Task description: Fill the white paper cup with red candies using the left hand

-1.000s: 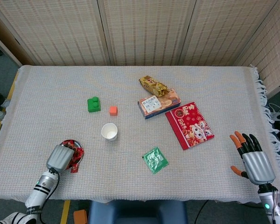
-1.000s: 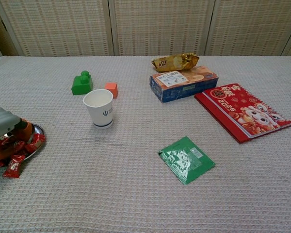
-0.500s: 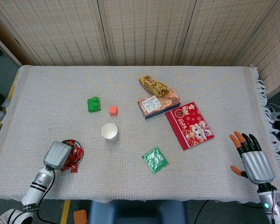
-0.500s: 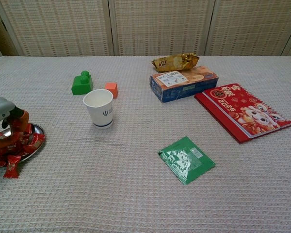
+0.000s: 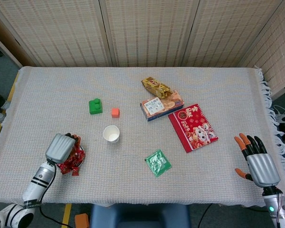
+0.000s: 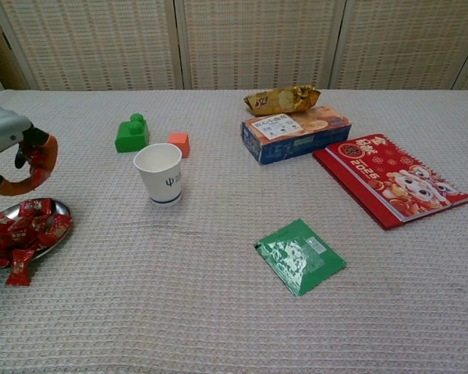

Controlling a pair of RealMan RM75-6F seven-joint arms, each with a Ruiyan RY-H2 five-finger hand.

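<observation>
Above the candy dish (image 6: 56,209), left hand (image 6: 12,152) hangs raised, fingers curled in; a red piece seems pinched at the fingertips, though I cannot tell for certain. Right hand (image 5: 259,161) hangs open above the table's right side, holding nothing. White paper cup (image 6: 159,173) stands upright just beyond the dish. Best carry level, centre over the rim, release low.

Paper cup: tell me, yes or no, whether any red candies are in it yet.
No. The head view looks down into the paper cup and shows only its white inside, while the candies lie on the plate.
</observation>
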